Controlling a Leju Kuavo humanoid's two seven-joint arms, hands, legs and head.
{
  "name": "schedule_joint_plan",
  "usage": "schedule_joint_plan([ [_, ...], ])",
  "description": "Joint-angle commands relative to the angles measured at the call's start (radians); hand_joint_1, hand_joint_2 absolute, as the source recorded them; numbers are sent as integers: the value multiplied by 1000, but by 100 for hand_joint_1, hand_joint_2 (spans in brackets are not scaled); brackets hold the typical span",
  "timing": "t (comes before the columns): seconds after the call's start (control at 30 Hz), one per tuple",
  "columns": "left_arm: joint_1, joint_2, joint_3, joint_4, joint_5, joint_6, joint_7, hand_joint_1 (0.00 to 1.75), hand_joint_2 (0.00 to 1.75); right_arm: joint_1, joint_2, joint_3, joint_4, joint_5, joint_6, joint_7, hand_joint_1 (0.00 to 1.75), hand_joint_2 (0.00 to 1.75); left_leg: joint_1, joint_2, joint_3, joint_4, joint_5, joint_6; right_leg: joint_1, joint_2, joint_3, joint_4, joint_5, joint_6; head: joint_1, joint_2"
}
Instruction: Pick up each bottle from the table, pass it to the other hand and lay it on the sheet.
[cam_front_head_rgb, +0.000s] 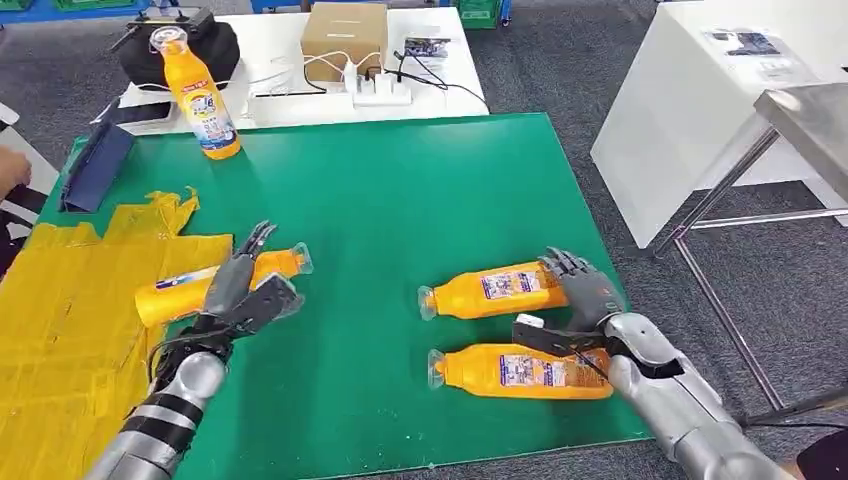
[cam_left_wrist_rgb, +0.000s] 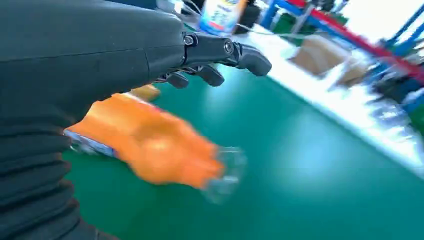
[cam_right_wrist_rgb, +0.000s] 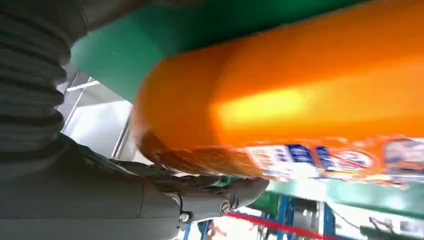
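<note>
An orange bottle (cam_front_head_rgb: 165, 295) lies on its side with its base on the yellow sheet (cam_front_head_rgb: 60, 320) and its clear cap end on the green mat (cam_front_head_rgb: 400, 200). My left hand (cam_front_head_rgb: 240, 290) hovers over it with fingers spread; in the left wrist view the bottle (cam_left_wrist_rgb: 150, 145) lies blurred under the outstretched fingers (cam_left_wrist_rgb: 250, 57). Two more bottles lie at the right, one farther (cam_front_head_rgb: 490, 290) and one nearer (cam_front_head_rgb: 510, 370). My right hand (cam_front_head_rgb: 585, 295) straddles the farther bottle's base, its thumb in the gap between the two bottles. The right wrist view shows a bottle (cam_right_wrist_rgb: 300, 100) close by the thumb (cam_right_wrist_rgb: 220, 195). Another bottle (cam_front_head_rgb: 200, 100) stands upright at the back left.
A dark blue flat case (cam_front_head_rgb: 95, 165) lies at the mat's left edge, and a person's hand (cam_front_head_rgb: 12, 170) shows beside it. Behind the mat stand a black bag (cam_front_head_rgb: 175, 45), a cardboard box (cam_front_head_rgb: 345, 35) and a power strip (cam_front_head_rgb: 380, 92). A white table (cam_front_head_rgb: 700, 110) stands to the right.
</note>
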Motion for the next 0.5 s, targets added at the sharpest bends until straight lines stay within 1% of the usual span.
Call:
schedule_joint_plan([
  [0.03,74,37,-112,-271,83,-28,-6,0,175,-75,125,40,201,78,-100,6,98,175,1,3,3,0,-2,0,1,2,3,-1,0,-2,0,0],
  [0.07,72,39,-113,-264,86,-28,-5,0,175,-76,126,40,203,80,-100,7,98,175,1,5,6,1,-3,0,2,3,6,-1,-1,-3,0,0],
  [0.1,69,41,-119,-263,106,-37,-16,0,175,-76,130,40,203,91,-124,-11,145,175,1,4,5,1,-2,0,2,3,5,-1,-1,-2,0,0],
  [0.13,68,39,-122,-264,106,-38,-16,0,175,-77,138,43,200,94,-130,-19,150,175,1,6,7,1,-4,0,2,4,7,-1,-2,-3,0,0],
  [0.17,68,39,-125,-266,106,-38,-16,0,175,-77,141,43,201,95,-130,-18,150,175,1,4,5,0,-2,0,2,3,5,-1,-1,-2,0,0],
  [0.23,77,32,-126,-279,141,-52,-27,0,175,-84,153,62,204,128,-145,-25,164,175,1,6,10,1,-4,-1,2,4,9,0,-2,-4,0,0],
  [0.27,81,32,-127,-284,148,-54,-29,0,175,-86,157,64,206,130,-140,-25,164,175,1,3,5,0,-2,0,2,2,4,-1,0,-2,0,0],
  [0.3,86,31,-130,-293,150,-54,-30,0,175,-91,164,68,210,131,-128,-26,169,175,1,4,7,1,-3,0,2,2,6,-1,-1,-3,0,0],
  [0.33,97,27,-132,-307,168,-59,-37,0,175,-94,170,60,210,116,-109,-29,169,175,1,4,5,0,-2,0,2,3,4,-1,0,-2,0,0],
  [0.37,102,25,-133,-314,179,-63,-41,0,175,-92,171,55,207,106,-104,-35,175,175,1,6,8,0,-3,0,2,4,6,-1,-1,-3,0,0],
  [0.47,139,26,-138,-370,219,-79,-54,0,175,-76,162,34,171,77,-102,-34,175,175,1,5,10,1,-4,0,2,3,8,-1,-2,-3,0,0],
  [0.5,139,26,-138,-370,219,-79,-54,0,175,-76,162,34,171,77,-102,-34,175,175,1,5,8,0,-2,0,2,2,6,-1,-1,-2,0,0],
])
